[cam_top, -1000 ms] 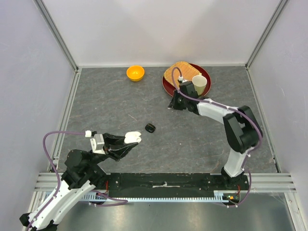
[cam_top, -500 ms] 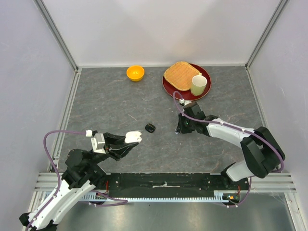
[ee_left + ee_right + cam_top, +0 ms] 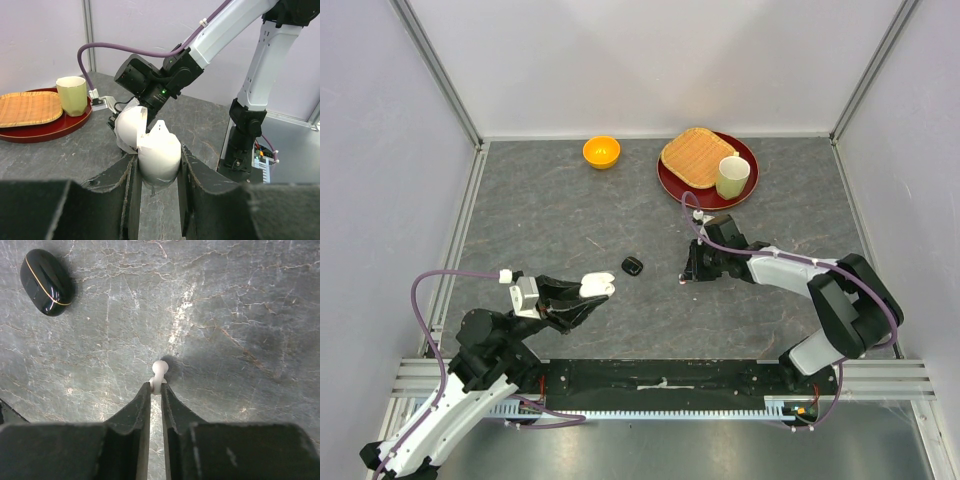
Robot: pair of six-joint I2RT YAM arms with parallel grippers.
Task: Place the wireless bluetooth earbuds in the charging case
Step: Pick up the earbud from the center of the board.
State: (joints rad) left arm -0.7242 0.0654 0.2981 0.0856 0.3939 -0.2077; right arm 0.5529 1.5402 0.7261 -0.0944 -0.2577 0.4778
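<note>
Shows the right gripper (image 3: pixel 156 389) closed narrow on a white earbud (image 3: pixel 159 369), stem clamped between the fingertips, round head jutting past them, low over the table (image 3: pixel 540 210) near its middle. Shows the left gripper (image 3: pixel 157 167) clamped on the white charging case (image 3: pixel 155 147), lid hinged open, raised over the near-left part of the table. Puts the case to the left of the bud and closer to the near edge, with a shut black case (image 3: pixel 633 266) lying between the two. Calls, most likely, for the right gripper to let go of the bud on the table and grip it anew before a leftward carry toward the open well.
</note>
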